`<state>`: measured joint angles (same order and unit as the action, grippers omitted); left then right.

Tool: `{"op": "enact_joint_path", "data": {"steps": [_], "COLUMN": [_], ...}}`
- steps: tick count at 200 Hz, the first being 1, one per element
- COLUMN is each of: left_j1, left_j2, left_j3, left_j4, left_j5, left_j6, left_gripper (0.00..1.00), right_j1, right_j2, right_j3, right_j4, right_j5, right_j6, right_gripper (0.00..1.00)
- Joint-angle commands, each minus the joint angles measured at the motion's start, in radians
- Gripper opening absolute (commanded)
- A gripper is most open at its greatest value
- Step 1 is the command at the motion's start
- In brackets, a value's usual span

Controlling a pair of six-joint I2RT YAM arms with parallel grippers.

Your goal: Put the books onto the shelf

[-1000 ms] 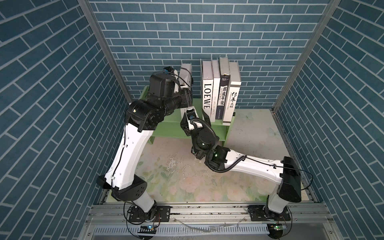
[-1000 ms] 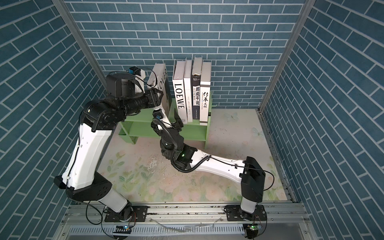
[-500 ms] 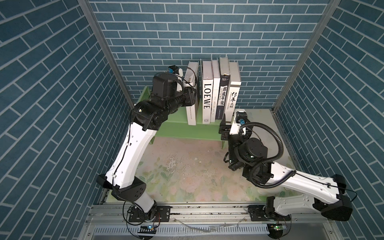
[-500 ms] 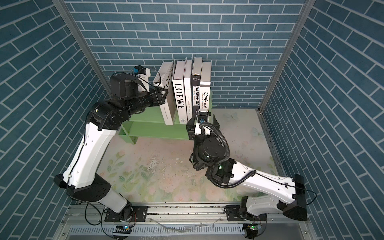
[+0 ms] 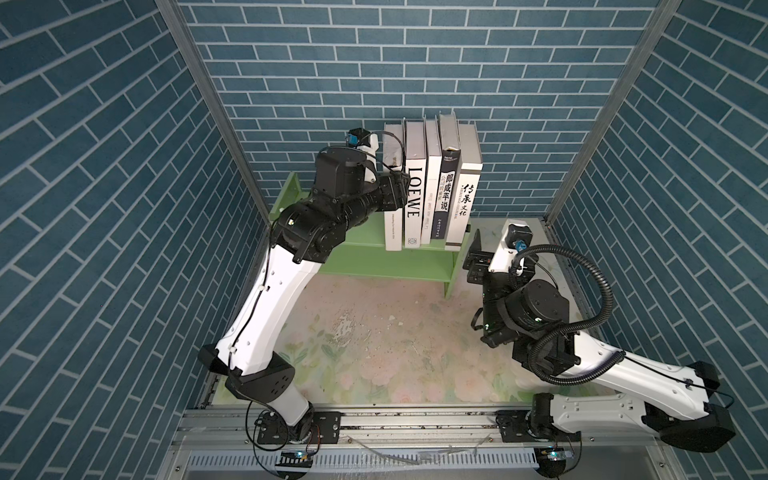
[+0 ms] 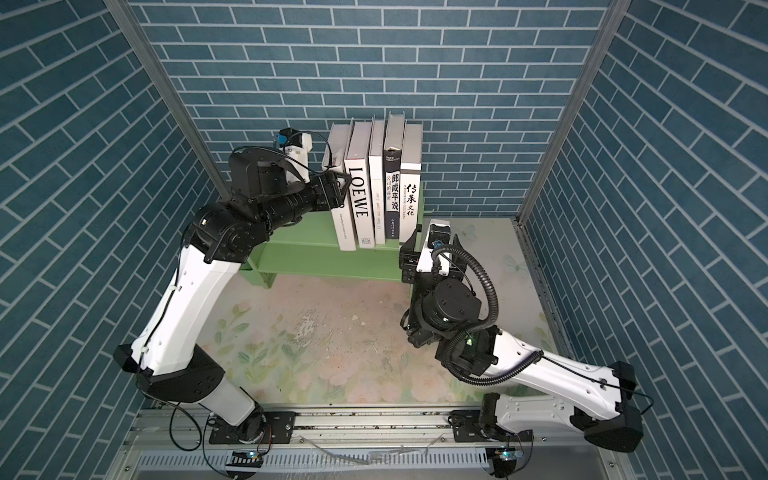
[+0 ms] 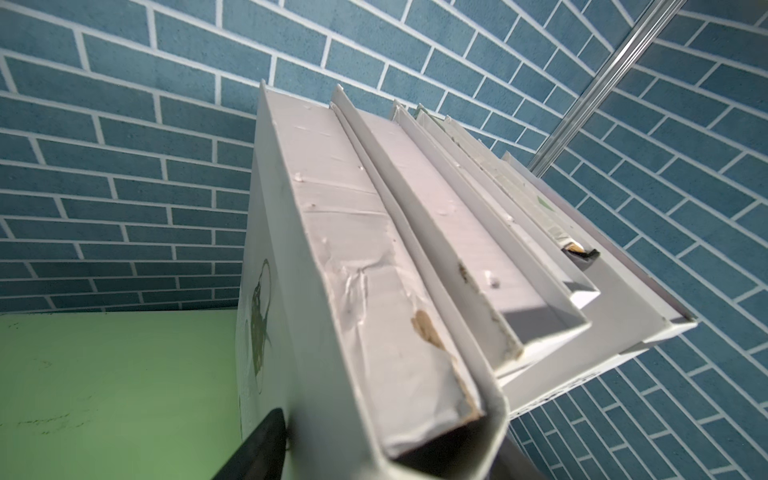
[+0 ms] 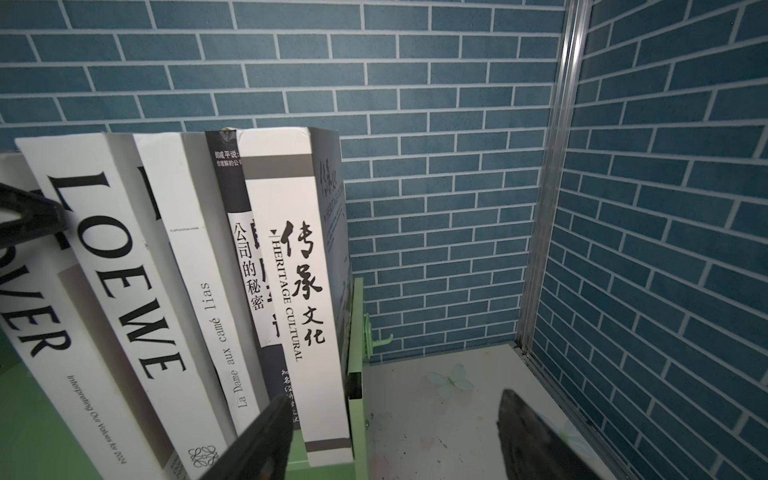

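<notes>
Several books stand upright in a row on the right part of the green shelf. The leftmost white book sits flush against the LOEWE book. My left gripper straddles that leftmost book near its top, one finger close against each cover; whether it still squeezes is unclear. My right gripper stands open and empty beside the shelf's right end.
The shelf's left half is bare green board. A small green hook sticks out of the shelf's right side. Blue brick walls with metal corner posts close in the floral mat.
The leftmost book went from leaning apart to upright against the row, carried right by my left gripper. My right arm pulled back from the shelf front to its right end.
</notes>
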<state>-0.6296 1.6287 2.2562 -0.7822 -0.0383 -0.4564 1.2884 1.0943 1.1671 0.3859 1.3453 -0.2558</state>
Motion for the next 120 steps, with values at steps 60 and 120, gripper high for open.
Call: {"op": "enact_joint_path", "data": {"steps": [60, 120], "left_j1": [-0.01, -0.01], "left_j2": [-0.085, -0.2], "left_j3": [-0.094, -0.196], "left_j4": [0.095, 0.148], "left_j5": [-0.042, 0.026], "left_j6": [0.001, 0.059], "left_gripper": [0.78, 0.97], "right_j1": [0.0, -0.007], "right_j2": [-0.062, -0.111], "right_j3": [-0.037, -0.044], "right_j4": [0.018, -0.001], "right_j5": [0.041, 0.04], "right_j6": [-0.036, -0.055], "right_gripper": [0.78, 0.78]}}
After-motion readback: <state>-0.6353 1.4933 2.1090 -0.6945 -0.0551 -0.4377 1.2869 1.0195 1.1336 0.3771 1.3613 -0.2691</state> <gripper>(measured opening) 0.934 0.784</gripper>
